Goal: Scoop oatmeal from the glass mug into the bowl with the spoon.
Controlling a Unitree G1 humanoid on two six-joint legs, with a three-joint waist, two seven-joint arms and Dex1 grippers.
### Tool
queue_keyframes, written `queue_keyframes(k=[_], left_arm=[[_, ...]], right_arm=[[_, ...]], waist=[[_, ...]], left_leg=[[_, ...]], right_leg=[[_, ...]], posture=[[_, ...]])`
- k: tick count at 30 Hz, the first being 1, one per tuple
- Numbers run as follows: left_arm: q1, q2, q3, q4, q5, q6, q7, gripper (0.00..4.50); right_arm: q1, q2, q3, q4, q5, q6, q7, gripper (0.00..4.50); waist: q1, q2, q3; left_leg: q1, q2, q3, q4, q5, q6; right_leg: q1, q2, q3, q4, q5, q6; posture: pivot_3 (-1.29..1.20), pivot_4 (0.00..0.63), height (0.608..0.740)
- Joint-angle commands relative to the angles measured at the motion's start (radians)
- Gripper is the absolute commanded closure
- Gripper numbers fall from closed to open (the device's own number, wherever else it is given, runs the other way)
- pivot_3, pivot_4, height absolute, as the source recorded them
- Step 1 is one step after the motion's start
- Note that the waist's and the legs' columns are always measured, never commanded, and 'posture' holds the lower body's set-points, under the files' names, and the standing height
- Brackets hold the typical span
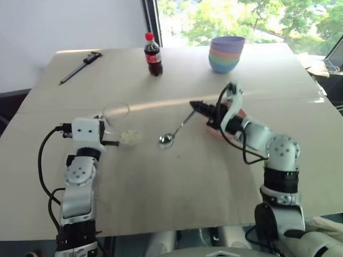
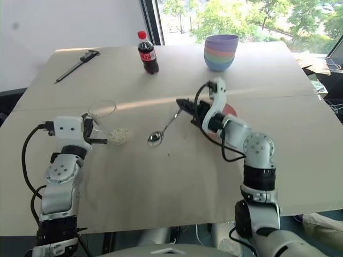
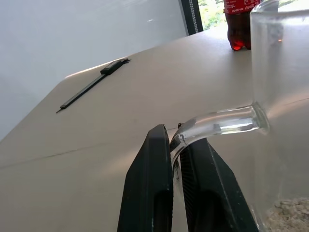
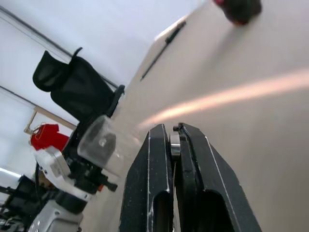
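Scooping is about to start: left claw (image 3: 177, 159) pinches the glass mug (image 1: 114, 119) by its handle at the desk's left, right claw (image 1: 196, 106) pinches the spoon (image 1: 175, 131) handle. Next the spoon head must swing left into the oatmeal (image 1: 128, 137), then carry right to the bowl (image 2: 227, 112), half hidden behind the right arm

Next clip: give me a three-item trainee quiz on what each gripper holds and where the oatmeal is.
1. True or false: the left gripper is shut on the clear glass mug by its handle.
2. What does the right gripper hold? A) slim silver metal spoon B) dark cola bottle C) long black tool
3. Where is the pale oatmeal?

Key: 1 true; 2 A; 3 in the upright mug, by its base.
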Motion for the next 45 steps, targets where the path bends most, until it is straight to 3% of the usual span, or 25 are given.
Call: queue_keyframes(k=[1, 9, 13, 22, 28, 36, 45], left_arm=[[-0.039, -0.005, -0.06, -0.029, -0.022, 0.014, -0.049, 4.44], [-0.108, 0.023, -0.177, -0.03, 0.0, -0.012, -0.157, 4.44], [-0.125, 0.038, -0.212, -0.016, 0.02, -0.041, -0.182, 4.44], [-0.159, 0.089, -0.26, 0.016, 0.073, -0.113, -0.225, 4.44], [-0.208, 0.097, -0.273, 0.066, 0.077, -0.144, -0.247, 4.44], [-0.231, 0.091, -0.274, 0.108, 0.075, -0.172, -0.258, 4.44], [-0.218, 0.073, -0.286, 0.137, 0.087, -0.204, -0.245, 4.44]], right_arm=[[-0.144, -0.005, -0.03, 0.007, 0.019, -0.066, -0.001, 4.5], [-0.323, 0.009, 0.023, 0.051, -0.024, -0.141, 0.053, 4.5], [-0.296, -0.062, 0.156, 0.037, -0.158, -0.174, 0.159, 4.5], [-0.26, -0.192, 0.43, 0.016, -0.445, -0.337, 0.389, 4.5], [-0.226, -0.205, 0.577, 0.066, -0.622, -0.492, 0.514, 4.5], [-0.169, -0.12, 0.529, 0.115, -0.594, -0.374, 0.512, 4.5], [-0.225, -0.013, 0.238, 0.128, -0.408, -0.041, 0.363, 4.5]], waist=[[0.002, 0.0, 0.0], [-0.005, -0.001, -0.001], [-0.01, -0.001, -0.001], [-0.019, -0.001, -0.001], [-0.02, -0.001, -0.001], [-0.02, -0.002, -0.001], [-0.02, -0.001, -0.001]], left_leg=[[0.0, 0.0, 0.0, 0.0, 0.0, 0.0], [-0.011, -0.002, 0.0, 0.002, 0.004, -0.004], [-0.017, -0.003, 0.003, 0.002, 0.004, -0.005], [-0.017, -0.003, 0.003, 0.006, 0.004, -0.005], [-0.018, -0.003, 0.002, 0.009, 0.004, -0.005], [-0.018, -0.003, 0.001, 0.011, 0.004, -0.005], [-0.019, -0.003, 0.001, 0.011, 0.004, -0.005]], right_leg=[[0.0, 0.0, 0.0, 0.0, 0.0, 0.0], [-0.012, -0.002, 0.0, 0.005, 0.0, 0.0], [-0.021, -0.002, 0.003, 0.009, 0.0, 0.0], [-0.021, -0.002, 0.002, 0.013, 0.0, 0.0], [-0.021, -0.002, 0.002, 0.013, 0.0, 0.0], [-0.02, -0.002, 0.002, 0.014, 0.0, 0.0], [-0.02, -0.003, 0.002, 0.014, 0.0, 0.0]], posture=[[0.0, 0.15, 0.74], [0.0, 0.15, 0.74], [0.0, 0.15, 0.74], [0.0, 0.15, 0.74], [0.0, 0.15, 0.74], [0.0, 0.15, 0.74], [0.0, 0.15, 0.74]])
